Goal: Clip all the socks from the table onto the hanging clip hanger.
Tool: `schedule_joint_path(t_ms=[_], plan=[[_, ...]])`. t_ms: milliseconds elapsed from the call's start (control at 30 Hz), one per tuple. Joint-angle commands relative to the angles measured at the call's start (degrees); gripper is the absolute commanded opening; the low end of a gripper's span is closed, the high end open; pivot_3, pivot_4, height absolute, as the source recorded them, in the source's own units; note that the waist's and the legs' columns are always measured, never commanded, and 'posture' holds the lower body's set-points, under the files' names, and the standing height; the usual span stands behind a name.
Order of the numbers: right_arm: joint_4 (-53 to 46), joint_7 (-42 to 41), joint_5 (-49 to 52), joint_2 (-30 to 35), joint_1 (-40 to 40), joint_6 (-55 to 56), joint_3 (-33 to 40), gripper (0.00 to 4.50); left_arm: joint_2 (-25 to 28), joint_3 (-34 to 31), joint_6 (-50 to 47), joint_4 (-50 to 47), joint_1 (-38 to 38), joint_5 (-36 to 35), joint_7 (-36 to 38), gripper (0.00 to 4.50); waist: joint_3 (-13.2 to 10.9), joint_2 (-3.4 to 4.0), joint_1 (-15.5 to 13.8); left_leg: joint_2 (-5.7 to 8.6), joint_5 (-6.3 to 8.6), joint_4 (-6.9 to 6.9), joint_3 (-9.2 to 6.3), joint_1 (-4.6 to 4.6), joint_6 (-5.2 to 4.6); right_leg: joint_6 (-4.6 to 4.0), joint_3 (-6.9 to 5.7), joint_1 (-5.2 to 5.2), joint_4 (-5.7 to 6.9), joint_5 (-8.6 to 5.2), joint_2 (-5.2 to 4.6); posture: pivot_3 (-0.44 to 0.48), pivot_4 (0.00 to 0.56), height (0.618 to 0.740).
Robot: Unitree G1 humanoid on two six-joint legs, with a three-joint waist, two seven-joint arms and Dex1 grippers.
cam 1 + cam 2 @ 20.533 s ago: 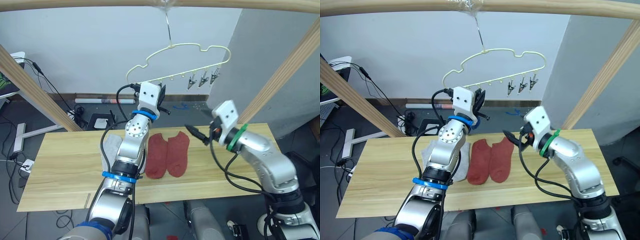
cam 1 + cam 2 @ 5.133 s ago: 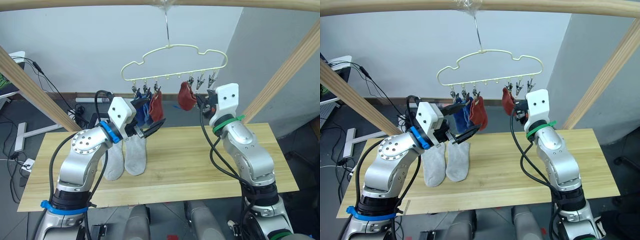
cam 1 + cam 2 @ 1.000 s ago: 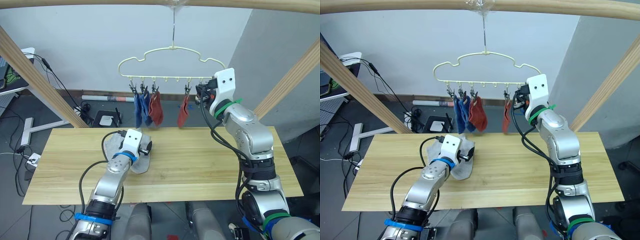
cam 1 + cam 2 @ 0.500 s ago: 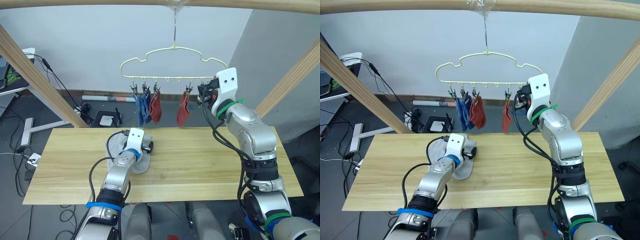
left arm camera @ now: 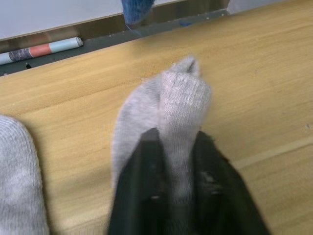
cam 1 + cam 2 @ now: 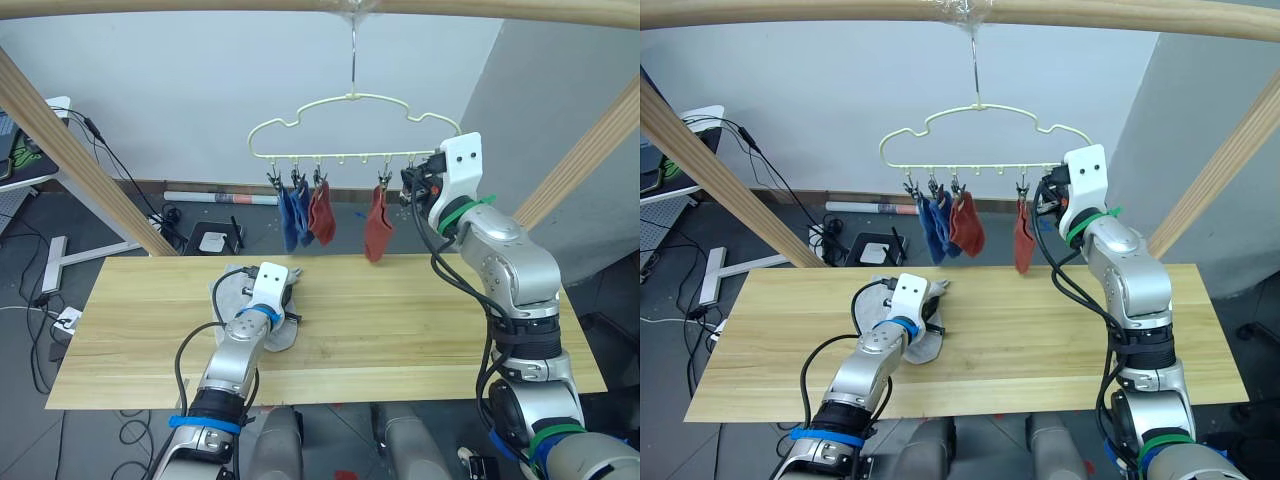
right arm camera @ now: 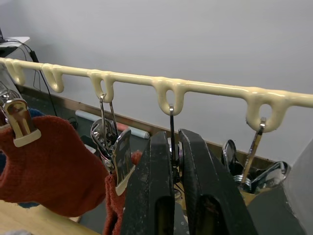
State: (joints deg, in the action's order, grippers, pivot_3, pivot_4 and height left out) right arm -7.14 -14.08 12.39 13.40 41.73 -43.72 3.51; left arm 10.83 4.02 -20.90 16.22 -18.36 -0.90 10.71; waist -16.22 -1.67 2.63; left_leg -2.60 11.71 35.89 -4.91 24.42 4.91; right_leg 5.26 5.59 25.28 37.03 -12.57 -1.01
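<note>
The pale yellow clip hanger hangs from the top beam. Two blue socks and a red sock are clipped at its left. Another red sock hangs further right. My right gripper is up at the hanger's right end, shut on a metal clip beside that red sock. Two grey socks lie on the table. My left gripper is down on the nearer grey sock, shut on a raised fold of it. The other grey sock lies flat just to its left.
Thick wooden frame poles slant down on the left and right of the table. A wooden beam runs across the top. One more metal clip hangs empty at the hanger's right end. Cables and a rolled tube lie on the floor behind.
My left gripper has shut, pinching up a fold of the grey sock. The hanger and its socks have swung slightly to the right with my right gripper.
</note>
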Motion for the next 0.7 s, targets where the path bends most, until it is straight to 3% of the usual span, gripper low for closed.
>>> schedule_joint_path(t_ms=[33, 100, 233, 500, 700], plan=[[0.55, 0.8, 0.9, 0.8, 0.73, -1.6, 2.52, 0.0, -1.19, 0.63, 0.49, -2.04, 1.03, -0.53, 1.4, 0.04, 0.0, 0.0, 0.0, 0.0, 0.0, 0.0, -0.01, 0.0, 0.0, 0.0, 0.0, 0.0, 0.0, 0.0, 0.0, -0.048, 0.283, 0.74], [0.75, 1.38, 2.6, 0.39, 1.81, -4.19, 4.43, 0.0, -2.15, 1.19, 1.32, -4.68, 1.63, -2.05, 3.53, 0.04, 0.0, 0.0, 0.03, 0.0, 0.0, -0.01, -0.01, 0.0, 0.0, 0.0, 0.0, 0.0, -0.01, 0.0, 0.0, -0.048, 0.283, 0.74], [3.78, 8.02, 11.41, -3.69, 8.89, -20.61, 18.03, 0.0, -4.46, 5.43, 5.21, -13.27, 2.69, -5.71, 11.63, 0.04, -0.01, 0.01, -0.25, 0.01, 0.0, -0.01, -0.01, 0.07, 0.0, -0.19, -0.01, 0.03, 0.0, 0.11, -0.03, -0.058, 0.27, 0.74], [7.13, 11.71, 14.79, -2.82, 15.15, -32.79, 24.0, 0.0, -8.72, 9.16, 9.05, -19.37, -2.24, -6.65, 14.69, 0.04, 0.0, 0.02, -0.21, 0.03, 0.0, -0.01, -0.03, 0.09, -0.01, -0.34, -0.04, 0.02, -0.06, 0.1, -0.03, -0.068, 0.269, 0.74], [9.72, 13.13, 15.84, -2.58, 19.15, -39.37, 27.71, 0.0, -15.37, 11.13, 10.64, -15.56, -9.12, -4.96, 12.23, 0.04, 0.01, 0.02, -0.32, 0.12, 0.0, 0.13, -0.05, 0.26, -0.01, -0.17, -0.03, 0.02, -0.16, 0.18, -0.08, -0.092, 0.267, 0.74]])
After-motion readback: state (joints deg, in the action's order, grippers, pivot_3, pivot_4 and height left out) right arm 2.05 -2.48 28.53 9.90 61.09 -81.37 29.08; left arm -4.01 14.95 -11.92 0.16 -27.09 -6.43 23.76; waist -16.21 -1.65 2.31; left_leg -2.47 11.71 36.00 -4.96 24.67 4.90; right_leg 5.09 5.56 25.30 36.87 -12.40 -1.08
